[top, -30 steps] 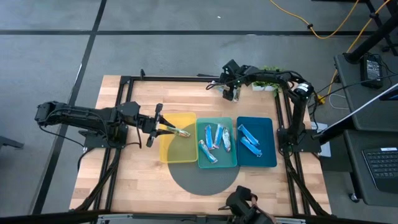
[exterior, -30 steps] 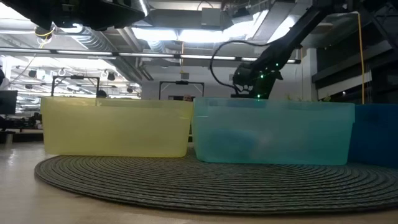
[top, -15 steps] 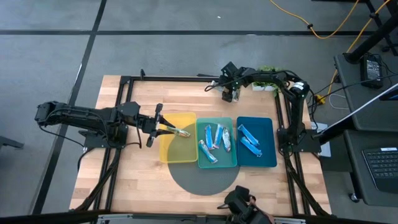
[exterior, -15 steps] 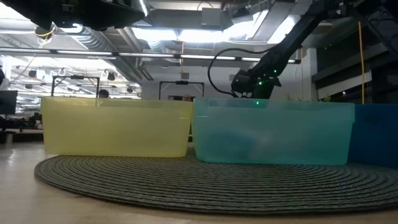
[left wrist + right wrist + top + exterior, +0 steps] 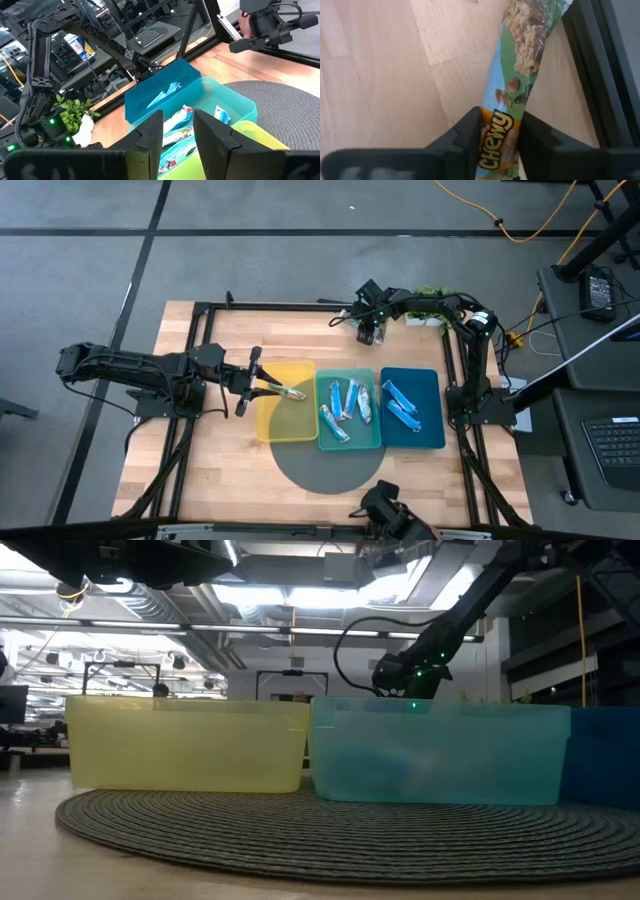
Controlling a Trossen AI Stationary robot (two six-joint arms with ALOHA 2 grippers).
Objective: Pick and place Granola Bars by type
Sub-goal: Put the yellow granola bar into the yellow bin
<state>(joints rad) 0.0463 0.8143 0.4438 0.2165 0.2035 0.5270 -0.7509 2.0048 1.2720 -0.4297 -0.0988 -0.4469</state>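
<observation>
Change since earlier: right arm's wrist lowered slightly.
Right gripper (image 5: 500,135): clamps Chewy bar (image 5: 512,95), table's 12 o'clock.
Left gripper (image 5: 262,386): empty, over yellow tray (image 5: 285,425).

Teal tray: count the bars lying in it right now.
4 in the teal tray: one bar at the far left, one beside it, one on the right, one near the front. Others may be hidden.

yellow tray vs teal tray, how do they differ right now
The yellow tray holds one bar; the teal tray holds four blue-and-white bars lying loose. The yellow tray sits nearest the left arm, the teal tray in the middle. Both are shallow rectangles partly on the round mat.
</observation>
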